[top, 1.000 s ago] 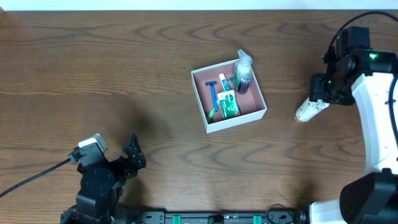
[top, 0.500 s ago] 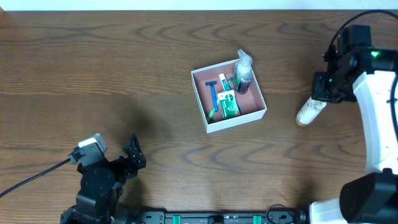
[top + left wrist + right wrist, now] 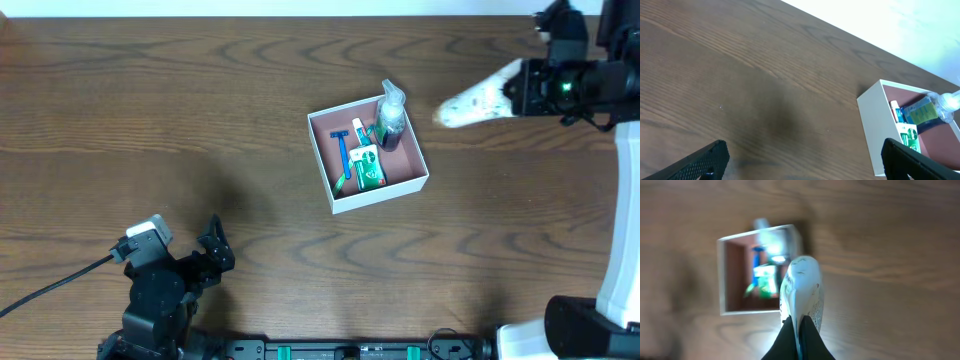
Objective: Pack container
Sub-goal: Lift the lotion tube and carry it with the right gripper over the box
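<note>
Partly done, judging by the load. Already inside the container [image 3: 383,196], set at mid-bench [image 3: 180,110]: a blue razor [image 3: 342,150] toward the left wall, a green toothpaste box [image 3: 368,168] just beside it, and a clear bottle [image 3: 390,120] with dark green contents in the far right corner, leaning over the rim. Left to pack, as far as can be seen: one white tube [image 3: 478,100]. No other loose item in sight on the bench.

Right gripper [image 3: 522,86]: closed tight on one end of that tube, free end aimed left toward the container (apparently carried above the wood rather than resting on it, going by the right wrist view, with tube [image 3: 801,292] and box [image 3: 725,275] both below the camera). Container to the left of this gripper and a little nearer, apart from it. Tube tip close to the far right corner, beside the bottle, but not yet over the pink-brown floor in the overhead view. Probably in hand: bringing the tube over the opening, then lowering and letting go, preferably into the bare strip along the near right side.

Left gripper [image 3: 214,246]: spread wide, holding nothing, parked at the near left. Container well apart from it, off to the right and farther back, with much of it showing in the left wrist view.
</note>
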Action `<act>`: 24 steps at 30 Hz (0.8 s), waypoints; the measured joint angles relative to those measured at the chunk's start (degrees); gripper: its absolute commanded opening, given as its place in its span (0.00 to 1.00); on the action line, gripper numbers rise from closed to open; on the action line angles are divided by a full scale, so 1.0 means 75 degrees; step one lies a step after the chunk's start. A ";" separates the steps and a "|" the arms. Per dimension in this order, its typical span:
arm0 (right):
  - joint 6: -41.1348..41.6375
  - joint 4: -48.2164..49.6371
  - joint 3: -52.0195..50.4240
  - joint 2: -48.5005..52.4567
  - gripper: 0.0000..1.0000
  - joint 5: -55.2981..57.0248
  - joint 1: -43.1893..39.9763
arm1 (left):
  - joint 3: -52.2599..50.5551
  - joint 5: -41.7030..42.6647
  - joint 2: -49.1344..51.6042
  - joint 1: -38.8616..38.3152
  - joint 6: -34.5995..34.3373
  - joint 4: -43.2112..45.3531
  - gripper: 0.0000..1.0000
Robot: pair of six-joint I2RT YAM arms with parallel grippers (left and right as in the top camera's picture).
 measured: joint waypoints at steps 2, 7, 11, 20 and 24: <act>-0.0172 -0.0038 0.0006 0.0003 0.01 -0.0108 0.0332 | 0.0000 -0.0003 0.0000 0.0000 0.0003 0.0000 0.98; -0.0487 -0.0038 0.0006 0.0017 0.01 -0.0067 0.1221 | 0.0000 0.0000 0.0000 0.0000 0.0003 0.0003 0.98; -0.0574 -0.0079 0.0006 0.0087 0.01 0.0181 0.1658 | 0.0000 0.0000 0.0000 0.0000 0.0003 0.0000 0.98; -0.0627 -0.0300 0.0006 0.0825 0.01 0.0731 0.2122 | 0.0000 -0.0003 0.0000 0.0000 0.0003 0.0000 0.98; -0.0627 -0.0323 0.0006 0.1148 0.01 0.0895 0.2177 | 0.0000 0.0000 0.0000 0.0000 0.0003 0.0000 0.98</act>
